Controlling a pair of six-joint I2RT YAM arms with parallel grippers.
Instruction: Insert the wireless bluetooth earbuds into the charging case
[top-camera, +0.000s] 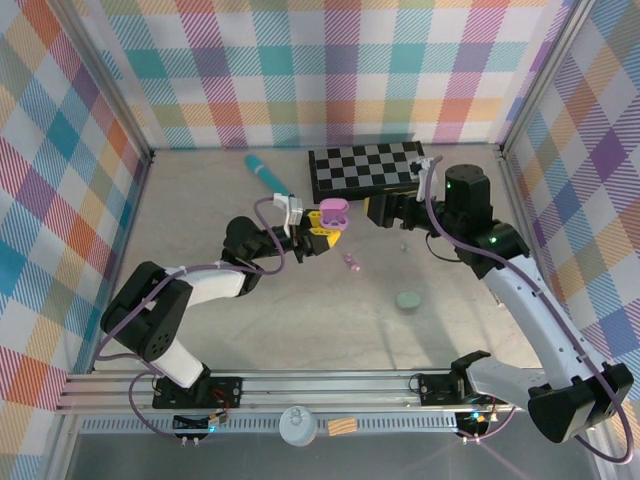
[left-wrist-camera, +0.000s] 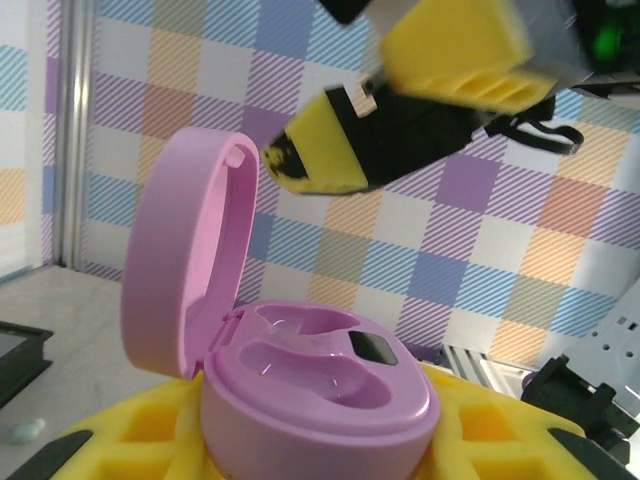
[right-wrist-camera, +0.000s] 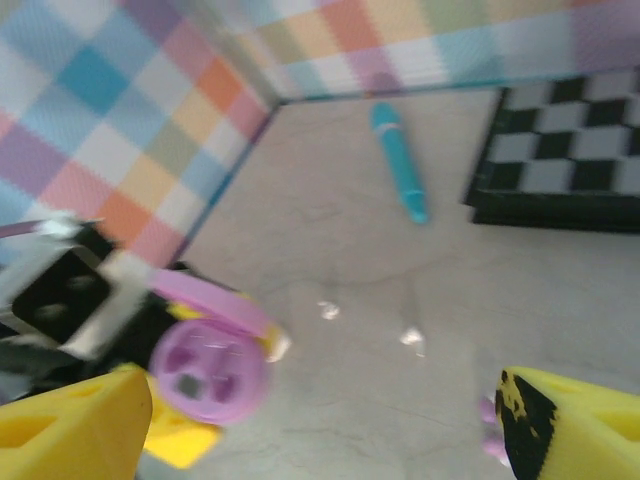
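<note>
**Figure. Case presented, pickup pending.** The left pincer (top-camera: 325, 230) is closed on the base of the pink charging case (top-camera: 333, 212), its yellow fingers (left-wrist-camera: 130, 445) clamped on either side. The lid (left-wrist-camera: 180, 260) stands hinged open. In the left wrist view both wells (left-wrist-camera: 320, 360) appear empty.

The right pincer (top-camera: 372, 212) sits just beside the case with its jaws spread wide, and no earbud is visible between them. One of its yellow fingers (left-wrist-camera: 350, 150) hangs above the open case.

A pink-purple earbud (top-camera: 350, 262) lies on the tabletop (top-camera: 300, 320), near the case and toward the arm bases. In the right wrist view a pink-purple piece (right-wrist-camera: 488, 430) shows just beside one finger of that pincer; whether the two touch cannot be told. A small whitish piece (top-camera: 403, 247) lies near the right pincer; it is too small to identify.

**Step in hand (judged):** the case is held ready and no earbud is seated, so insertion has not begun.

**Next move (judged):** the right pincer should descend over the pink-purple earbud and close on the small, rounded body without flicking it away. It should then carry the earbud over a well, stem aligned with the recess. The left pincer must hold the case steady throughout.
</note>
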